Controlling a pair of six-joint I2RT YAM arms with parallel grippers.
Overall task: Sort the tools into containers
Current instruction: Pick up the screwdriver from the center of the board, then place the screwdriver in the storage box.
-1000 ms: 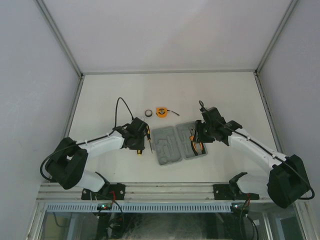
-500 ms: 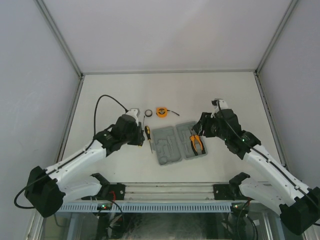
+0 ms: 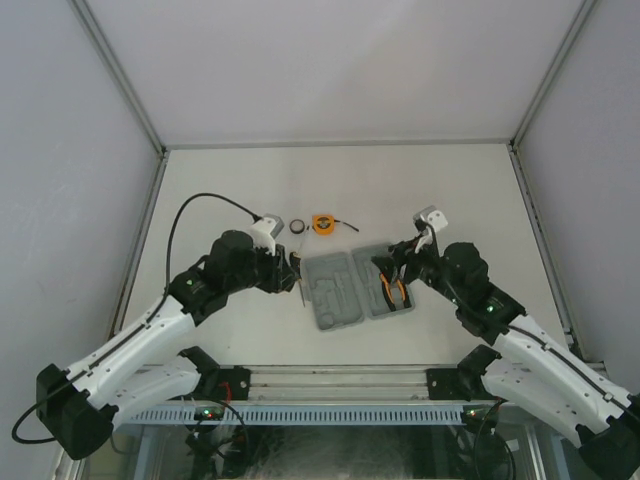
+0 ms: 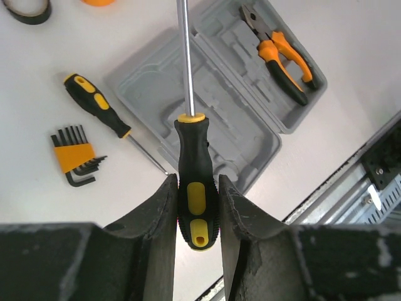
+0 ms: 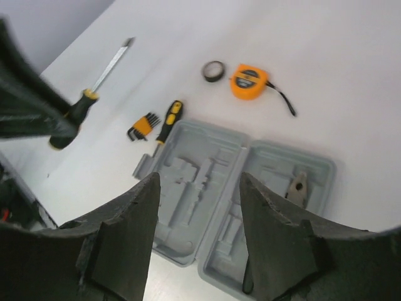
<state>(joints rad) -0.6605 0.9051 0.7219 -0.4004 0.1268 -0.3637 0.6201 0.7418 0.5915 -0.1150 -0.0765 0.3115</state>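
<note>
Gripping screwdriver [image 4: 193,150] in left gripper [image 4: 197,187] | right gripper [image 5: 199,182] spread, empty | tape measure [image 5: 249,81] label unreadable

Both arms are raised. The left arm [image 3: 150,335] runs from its base at 7 o'clock up toward 1 o'clock. The left gripper [image 4: 196,191] has its fingers [image 4: 161,216] clamped on a screwdriver [image 4: 193,147] handle, shaft pointing to 12 o'clock in the wrist view. The right arm [image 3: 530,350] runs from its base at 5 o'clock toward 11 o'clock. The right gripper [image 5: 199,188] has its fingers spread wide, tilted downward.
</note>
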